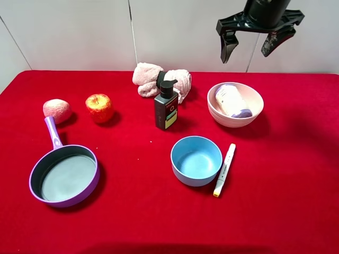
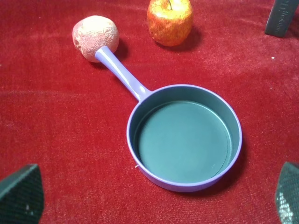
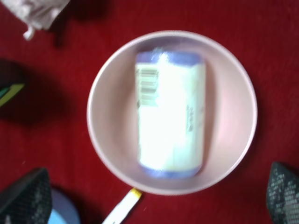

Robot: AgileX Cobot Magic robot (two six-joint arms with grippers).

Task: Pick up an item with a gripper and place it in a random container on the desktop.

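Observation:
The white roll with pale purple ends [image 1: 232, 100] lies inside the pale pink bowl [image 1: 254, 95] at the back right of the red table. The right wrist view shows the roll [image 3: 170, 120] lying across the bowl [image 3: 233, 149] from straight above. My right gripper [image 1: 253, 39] is open and empty, high above the bowl, its fingertips [image 3: 25, 198] partly apart. My left gripper [image 2: 154, 198] is open and empty on the near side of the purple pan [image 2: 184, 140]; its arm is out of the exterior high view.
A blue bowl [image 1: 196, 160] and a white marker pen [image 1: 224, 169] lie in front of the pink bowl. A dark pump bottle [image 1: 166, 107] and pink cloth [image 1: 159, 79] stand at the back middle. An apple [image 1: 99, 108], a pinkish fruit [image 1: 56, 110] and the purple pan [image 1: 64, 173] are at left.

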